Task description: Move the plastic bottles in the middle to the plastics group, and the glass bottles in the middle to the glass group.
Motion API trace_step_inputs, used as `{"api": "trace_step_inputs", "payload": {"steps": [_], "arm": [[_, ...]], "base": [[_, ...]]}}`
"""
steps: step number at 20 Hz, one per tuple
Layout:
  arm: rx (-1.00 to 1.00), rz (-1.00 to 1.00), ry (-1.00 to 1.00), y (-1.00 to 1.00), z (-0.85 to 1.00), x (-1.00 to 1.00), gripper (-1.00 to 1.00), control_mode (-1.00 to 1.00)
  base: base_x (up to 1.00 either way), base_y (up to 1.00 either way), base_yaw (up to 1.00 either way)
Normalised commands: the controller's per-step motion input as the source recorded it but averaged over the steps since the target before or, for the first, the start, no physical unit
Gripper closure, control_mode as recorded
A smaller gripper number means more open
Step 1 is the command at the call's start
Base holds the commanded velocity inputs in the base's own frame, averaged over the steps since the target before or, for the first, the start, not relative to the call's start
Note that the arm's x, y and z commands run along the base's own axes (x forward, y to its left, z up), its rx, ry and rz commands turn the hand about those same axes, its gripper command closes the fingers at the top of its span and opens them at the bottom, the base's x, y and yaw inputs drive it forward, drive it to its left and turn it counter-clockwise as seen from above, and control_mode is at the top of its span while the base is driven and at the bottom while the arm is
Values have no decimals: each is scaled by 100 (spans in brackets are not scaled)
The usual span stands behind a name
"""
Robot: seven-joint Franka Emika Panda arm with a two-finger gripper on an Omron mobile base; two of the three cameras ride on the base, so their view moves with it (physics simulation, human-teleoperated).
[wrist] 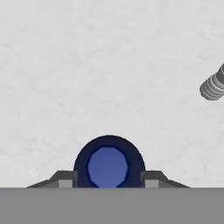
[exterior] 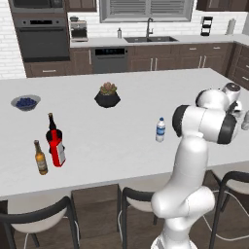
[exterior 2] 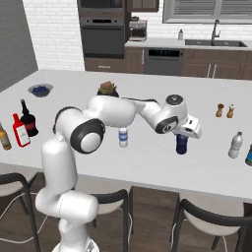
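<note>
The squat dark-blue plastic bottle (exterior 2: 181, 144) stands on the right half of the white counter (exterior 2: 147, 162). My gripper (exterior 2: 186, 130) comes down on it from above. In the hand view its blue cap (wrist: 108, 165) sits between my fingertips (wrist: 65, 180), which press against both of its sides. The clear water bottle (exterior: 160, 130) (exterior 2: 123, 137) stands mid-counter. At the left end are the flat red glass bottle (exterior: 58, 148) (exterior 2: 20, 132), the dark round-bellied bottle (exterior: 52, 129) (exterior 2: 28, 120) and the amber beer bottle (exterior: 40, 158) (exterior 2: 4, 137). A pale plastic bottle (exterior 2: 236, 145) (wrist: 213, 85) stands at the far right.
A potted succulent (exterior: 107, 95) and a bowl of blueberries (exterior: 26, 102) sit toward the back of the counter. Salt and pepper shakers (exterior 2: 224, 110) stand behind the pale bottle. Another bottle (exterior 2: 249, 156) is cut off at the right edge. Dark stools (exterior: 136, 199) line the near side.
</note>
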Motion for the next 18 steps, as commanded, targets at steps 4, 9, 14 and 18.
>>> {"api": "trace_step_inputs", "payload": {"steps": [4, 9, 14, 18], "arm": [[1, 0, 7, -47, -15, 18, 100, -100], [2, 0, 0, -31, -8, 0, 100, -100], [0, 1, 0, -15, -17, -9, 100, -100], [0, 3, -1, -1, -36, -15, 100, -100]], "base": [[0, 0, 0], [0, 0, 0], [0, 0, 0], [0, 0, 0]]}}
